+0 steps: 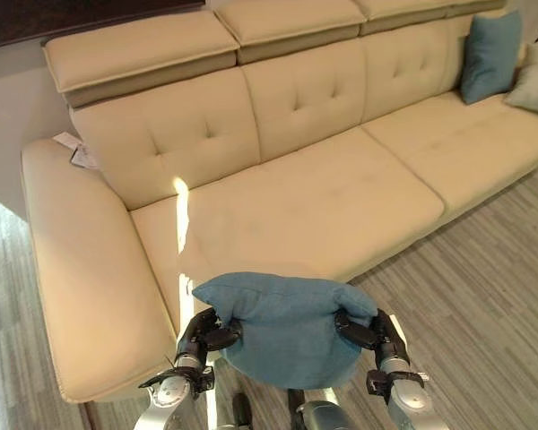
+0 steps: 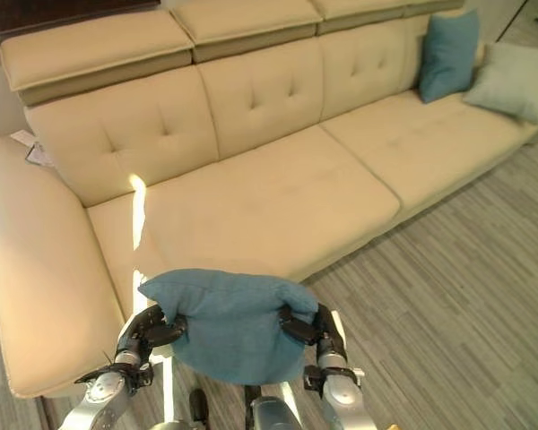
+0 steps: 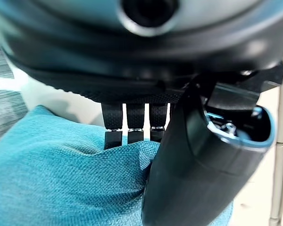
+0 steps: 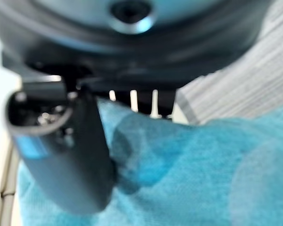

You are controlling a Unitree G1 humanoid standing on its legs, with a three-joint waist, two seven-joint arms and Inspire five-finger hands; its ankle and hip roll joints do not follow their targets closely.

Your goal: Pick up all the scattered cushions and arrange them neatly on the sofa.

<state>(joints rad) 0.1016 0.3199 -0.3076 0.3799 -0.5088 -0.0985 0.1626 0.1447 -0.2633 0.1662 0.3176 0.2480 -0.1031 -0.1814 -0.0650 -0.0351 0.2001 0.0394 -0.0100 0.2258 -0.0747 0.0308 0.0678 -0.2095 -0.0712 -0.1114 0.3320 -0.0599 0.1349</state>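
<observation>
**Inspector A:** Nearest item: a teal cushion (image 1: 287,327), held in the air in front of the robot, above the wood-look floor (image 1: 484,296) and just short of the sofa's front edge. The left hand (image 1: 206,333) pinches its left side and the right hand (image 1: 368,330) its right side, fingers and thumb curled into the fabric on both. A grip at two opposite edges keeps the cushion spread and level, which I judge suits setting it down flat.

**Inspector B:** Confirmed at the wrists. The left wrist view shows fingers (image 3: 127,127) dug into the weave with the thumb pressed over it; the right wrist view shows the same pinch. The head views also show that contact.

**Inspector A:** Beyond it, the cream leather sofa (image 1: 323,193), with a padded armrest on the robot's left. The near seats are bare.

**Inspector B:** Far right end: a second teal cushion (image 1: 491,55) stands upright against the backrest, with a grey-green cushion (image 2: 518,81) leaning beside it. A paper tag (image 1: 76,150) lies behind the left armrest.
</observation>
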